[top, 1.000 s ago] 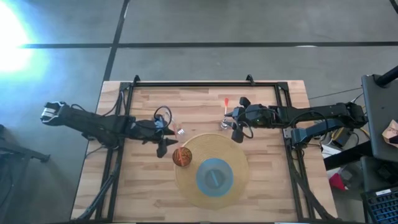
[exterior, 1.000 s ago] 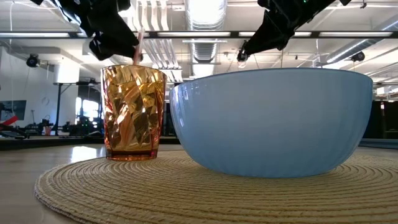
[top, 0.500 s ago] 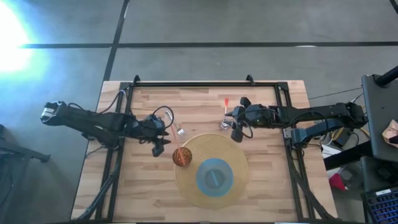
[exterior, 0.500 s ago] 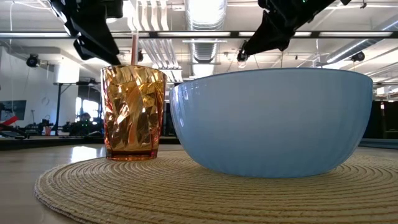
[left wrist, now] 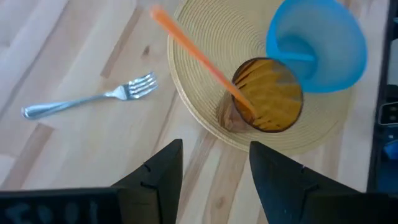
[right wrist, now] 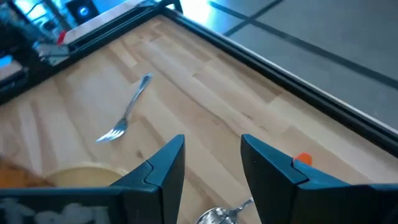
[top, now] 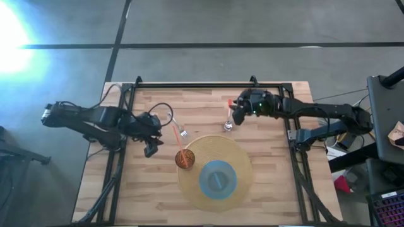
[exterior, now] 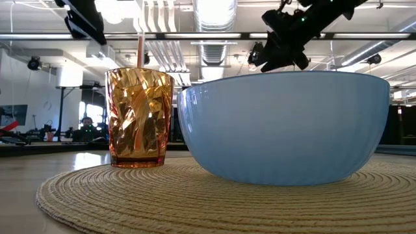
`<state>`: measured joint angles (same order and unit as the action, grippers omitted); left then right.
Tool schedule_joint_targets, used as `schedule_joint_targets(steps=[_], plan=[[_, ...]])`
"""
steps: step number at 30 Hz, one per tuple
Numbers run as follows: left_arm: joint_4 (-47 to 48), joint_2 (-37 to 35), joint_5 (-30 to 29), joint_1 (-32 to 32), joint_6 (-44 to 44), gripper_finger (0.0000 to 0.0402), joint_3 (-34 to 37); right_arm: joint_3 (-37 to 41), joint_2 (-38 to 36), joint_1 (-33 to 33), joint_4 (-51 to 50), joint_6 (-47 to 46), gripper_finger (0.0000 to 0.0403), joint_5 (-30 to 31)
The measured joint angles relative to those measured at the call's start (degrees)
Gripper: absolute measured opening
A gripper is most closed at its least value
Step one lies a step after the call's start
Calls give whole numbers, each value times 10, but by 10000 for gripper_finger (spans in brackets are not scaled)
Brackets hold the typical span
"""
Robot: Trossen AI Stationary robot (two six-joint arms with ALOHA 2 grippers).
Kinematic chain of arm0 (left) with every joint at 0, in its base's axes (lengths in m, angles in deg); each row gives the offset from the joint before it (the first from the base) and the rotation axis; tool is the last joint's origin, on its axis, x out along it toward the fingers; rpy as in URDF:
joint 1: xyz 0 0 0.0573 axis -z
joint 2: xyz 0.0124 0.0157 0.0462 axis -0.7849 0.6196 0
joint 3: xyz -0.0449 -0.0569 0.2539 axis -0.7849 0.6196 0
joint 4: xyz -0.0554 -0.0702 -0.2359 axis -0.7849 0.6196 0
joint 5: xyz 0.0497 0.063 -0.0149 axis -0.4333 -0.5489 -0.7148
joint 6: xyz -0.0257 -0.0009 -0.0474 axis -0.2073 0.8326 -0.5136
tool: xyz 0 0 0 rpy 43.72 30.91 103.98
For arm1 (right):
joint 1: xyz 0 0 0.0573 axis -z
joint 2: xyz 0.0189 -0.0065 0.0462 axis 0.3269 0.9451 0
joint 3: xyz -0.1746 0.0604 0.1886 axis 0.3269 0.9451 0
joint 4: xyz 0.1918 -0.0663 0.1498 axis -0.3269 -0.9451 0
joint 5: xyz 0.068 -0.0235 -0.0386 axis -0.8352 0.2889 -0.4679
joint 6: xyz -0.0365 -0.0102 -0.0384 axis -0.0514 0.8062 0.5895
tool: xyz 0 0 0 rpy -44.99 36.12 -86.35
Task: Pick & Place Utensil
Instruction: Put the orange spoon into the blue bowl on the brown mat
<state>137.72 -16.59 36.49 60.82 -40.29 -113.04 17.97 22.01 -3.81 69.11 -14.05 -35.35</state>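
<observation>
straw is in the cup, fork and spoon wait on the table

the orange straw (left wrist: 199,59) stands slanted in the amber cup (top: 184,159), with its lower end inside the cup and its top leaning out toward the left arm. the cup sits on the edge of the woven mat (top: 237,161), just beside the blue bowl (top: 218,178), which is in the middle of the mat. so one placing looks done, by my judgement

the left gripper (top: 149,145) hovers over the bare wood near the cup, on the side away from the bowl. its fingers (left wrist: 157,177) are spread apart and hold nothing. the fork (left wrist: 87,99) lies flat on the table between this gripper and the mat, with its tines toward the mat and not touching it

the right gripper (top: 238,113) is above the far part of the table, near the spoon (top: 227,125). the spoon lies just beyond the mat; its bowl end is shiny and its handle end is orange. the fingers (right wrist: 158,174) of this gripper are also apart and empty

i think the step in hand is the reach for the next utensil. for the left arm this calls for going down to the handle of the fork and closing on it low against the wood, because it lies flat. for the right arm the same holds for the spoon. which goes first, i cannot tell
</observation>
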Motion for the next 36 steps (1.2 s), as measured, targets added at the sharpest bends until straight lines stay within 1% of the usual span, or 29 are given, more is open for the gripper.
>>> schedule_joint_targets(steps=[3,6,10,13,21,24,29,32,36], plan=[[7,-3,10,0,21,176,-19,0,0,23,-2,-15,153,-4],[3,-7,25,5,38,176,-21,0,0,36,-10,-19,153,-13],[-5,-9,25,23,40,177,-6,-6,0,40,-37,-17,153,-15],[-37,-9,25,48,42,176,14,-29,0,39,-70,-8,153,-14],[-211,-16,22,136,74,174,78,-83,0,39,-124,-21,153,-13],[-253,-20,18,160,77,174,99,-102,0,39,-158,-23,153,-13],[-329,-24,-22,183,97,174,137,-149,22,39,-231,-37,153,-9],[-425,-23,-45,192,135,174,180,-189,54,39,-275,-36,153,-9],[-564,-24,-41,193,203,174,239,-228,103,39,-302,-30,153,-9]])
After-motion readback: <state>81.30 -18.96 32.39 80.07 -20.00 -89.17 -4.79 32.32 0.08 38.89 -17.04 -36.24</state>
